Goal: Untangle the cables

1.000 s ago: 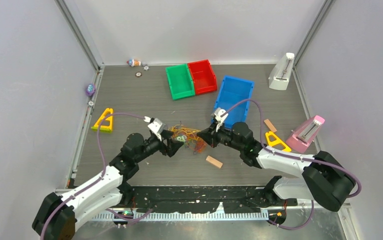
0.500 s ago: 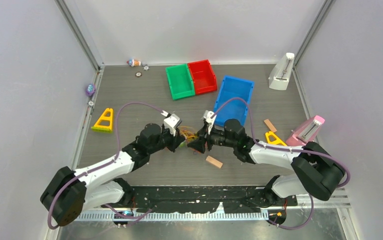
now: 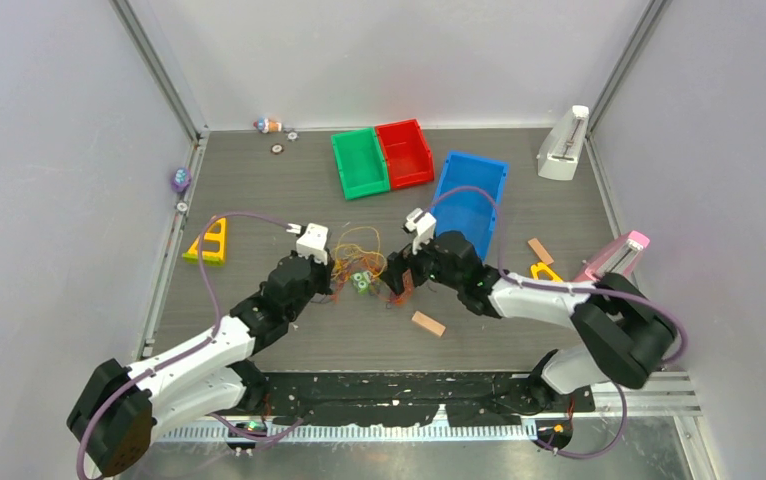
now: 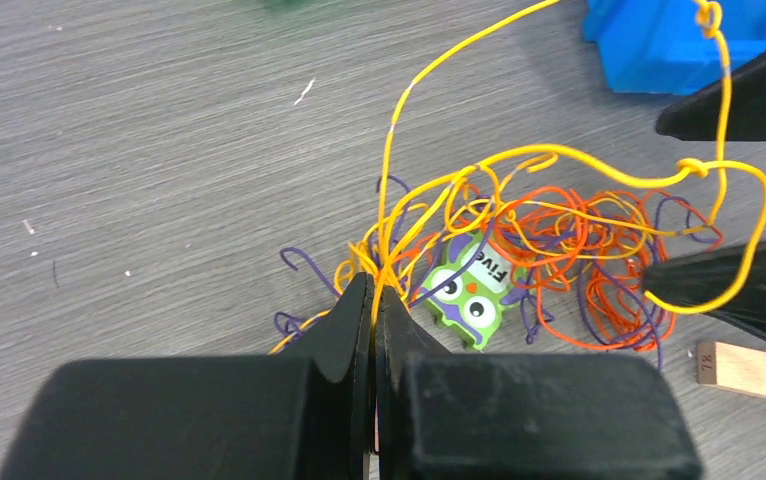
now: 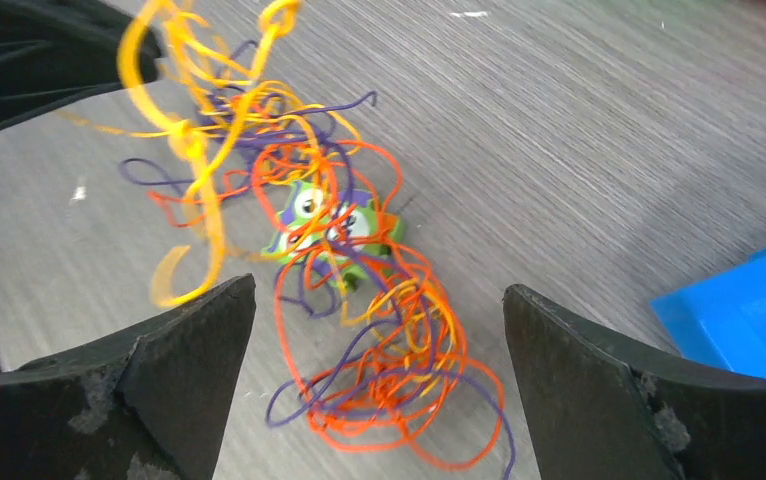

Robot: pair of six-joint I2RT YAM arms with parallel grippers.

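The cables (image 3: 362,262) lie as one tangle of orange, yellow and purple strands on the grey table between the two arms. My left gripper (image 3: 331,277) is at the tangle's left edge. In the left wrist view it (image 4: 373,285) is shut on a few yellow strands of the cables (image 4: 559,235), which rise in tall loops from the pinch. My right gripper (image 3: 396,283) hangs over the right side. Seen from the right wrist, it (image 5: 379,292) is open, its fingers straddling an orange and purple clump of the cables (image 5: 389,365) without touching it.
A green owl toy (image 4: 469,292) sits inside the tangle. A wooden block (image 3: 427,323) lies just to its right front. A blue bin (image 3: 469,200), green bin (image 3: 359,163) and red bin (image 3: 404,152) stand behind. Yellow triangles (image 3: 209,242) and a pink metronome (image 3: 614,262) flank the sides.
My left gripper has shut on yellow strands and pulled back to the left, lifting loops. My right gripper has opened, let go of the cables and come down slightly over the tangle.
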